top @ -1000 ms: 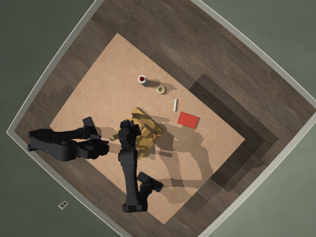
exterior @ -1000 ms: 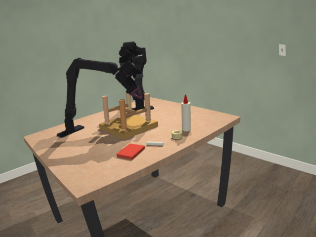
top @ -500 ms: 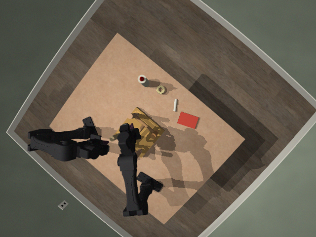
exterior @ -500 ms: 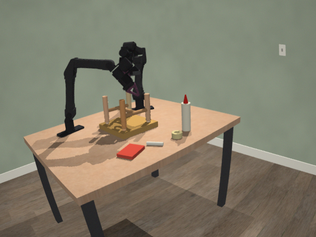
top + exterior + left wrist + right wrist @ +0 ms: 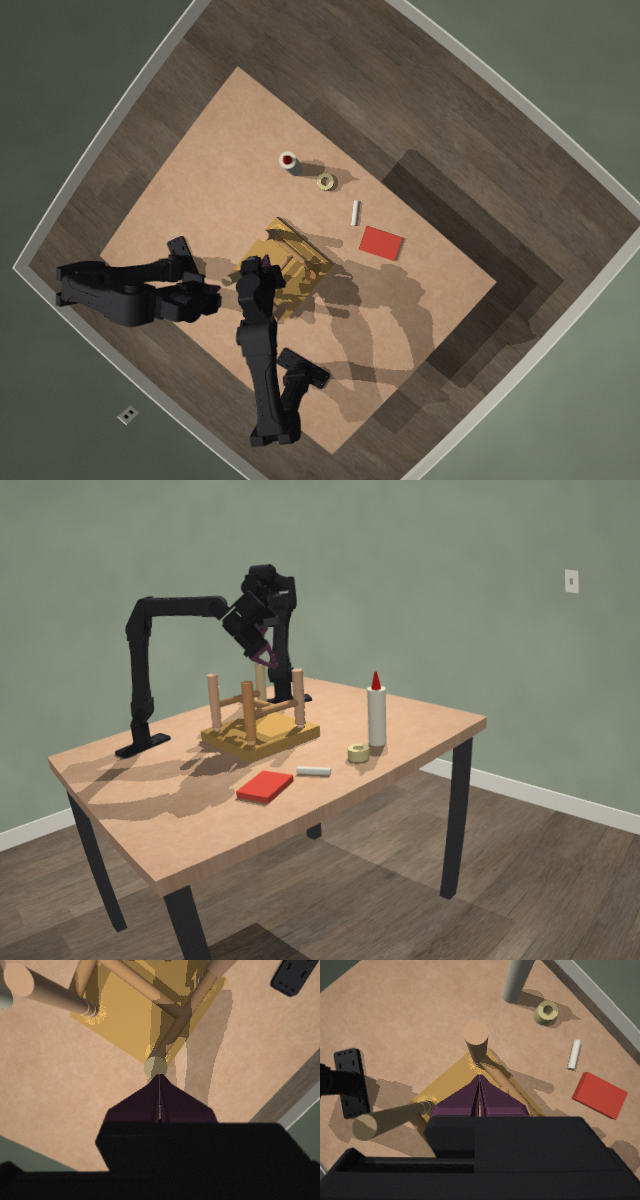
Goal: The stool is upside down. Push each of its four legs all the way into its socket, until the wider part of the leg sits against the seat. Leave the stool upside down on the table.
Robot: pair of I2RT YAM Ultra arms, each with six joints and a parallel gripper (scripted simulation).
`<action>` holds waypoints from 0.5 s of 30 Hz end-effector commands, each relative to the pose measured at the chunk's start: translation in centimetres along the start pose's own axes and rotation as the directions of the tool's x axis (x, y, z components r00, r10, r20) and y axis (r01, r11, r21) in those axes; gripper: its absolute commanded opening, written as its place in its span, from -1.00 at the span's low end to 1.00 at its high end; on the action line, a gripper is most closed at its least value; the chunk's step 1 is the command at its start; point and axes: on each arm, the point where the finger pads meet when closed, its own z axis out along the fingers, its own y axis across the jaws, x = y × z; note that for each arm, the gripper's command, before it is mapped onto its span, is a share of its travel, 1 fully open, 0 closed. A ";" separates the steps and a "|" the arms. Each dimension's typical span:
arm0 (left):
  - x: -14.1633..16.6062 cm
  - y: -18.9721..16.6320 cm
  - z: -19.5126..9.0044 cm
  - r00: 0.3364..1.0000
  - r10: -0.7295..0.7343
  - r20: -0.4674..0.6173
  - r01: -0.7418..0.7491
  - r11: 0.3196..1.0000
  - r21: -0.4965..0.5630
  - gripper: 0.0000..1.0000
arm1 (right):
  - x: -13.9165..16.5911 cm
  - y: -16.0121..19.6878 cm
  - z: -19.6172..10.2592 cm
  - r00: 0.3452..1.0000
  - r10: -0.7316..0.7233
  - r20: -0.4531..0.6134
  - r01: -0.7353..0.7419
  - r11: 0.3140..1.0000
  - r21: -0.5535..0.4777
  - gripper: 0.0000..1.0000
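the stool's seat (image 5: 253,250) (image 5: 279,726) (image 5: 120,1015) (image 5: 445,1080) lies upside down on the counter (image 5: 196,170) (image 5: 403,728) (image 5: 60,1070) (image 5: 405,1015), its four legs pointing up. the left jaws and right jaws (image 5: 275,666) are both clenched on nothing, each near a leg's top. a red block (image 5: 381,243) (image 5: 265,785) (image 5: 600,1095) lies near the stool.

On your pale wood-topped table with black legs (image 5: 206,170) (image 5: 392,769), you have an upright white bottle with a red pointed cap (image 5: 287,160) (image 5: 376,716), a pale yellow-green ring (image 5: 319,184) (image 5: 352,754) (image 5: 538,1016), a short white rod (image 5: 355,212) (image 5: 313,771) (image 5: 574,1054) and a flat red block (image 5: 381,243) (image 5: 264,786) (image 5: 600,1095). A yellow wooden stool seat (image 5: 284,746) (image 5: 117,1017) seems to lie flat there, partly hidden from above.
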 end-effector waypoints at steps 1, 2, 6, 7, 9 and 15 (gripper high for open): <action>-0.2 -0.2 -0.8 0.999 0.010 0.036 -0.010 1.000 0.004 -1.00 | -1.1 -0.1 -0.8 1.000 -0.001 0.027 0.001 1.000 0.004 -1.00; -0.2 -0.2 -0.8 0.999 0.010 0.036 -0.010 1.000 0.004 -1.00 | -1.1 -0.1 -1.0 1.000 -0.001 0.031 0.001 1.000 0.003 -1.00; -0.2 -0.2 -0.8 0.999 0.010 0.036 -0.010 1.000 0.004 -1.00 | -1.0 0.9 -3.4 0.999 -0.017 0.049 0.018 1.000 -0.020 -1.00; -0.2 -0.2 -0.8 0.999 0.010 0.036 -0.010 1.000 0.004 -1.00 | 1.2 0.9 -2.9 1.000 -0.018 -0.008 0.018 1.000 -0.020 -1.00; -0.2 -0.2 -0.8 0.999 0.010 0.036 -0.010 1.000 0.004 -1.00 | 2.1 1.0 -4.4 0.999 -0.021 -0.026 0.020 1.000 -0.017 -1.00; -0.2 -0.2 -0.8 0.999 0.010 0.036 -0.010 1.000 0.004 -1.00 | 4.0 1.1 -6.6 0.998 -0.026 -0.057 0.025 1.000 -0.013 -1.00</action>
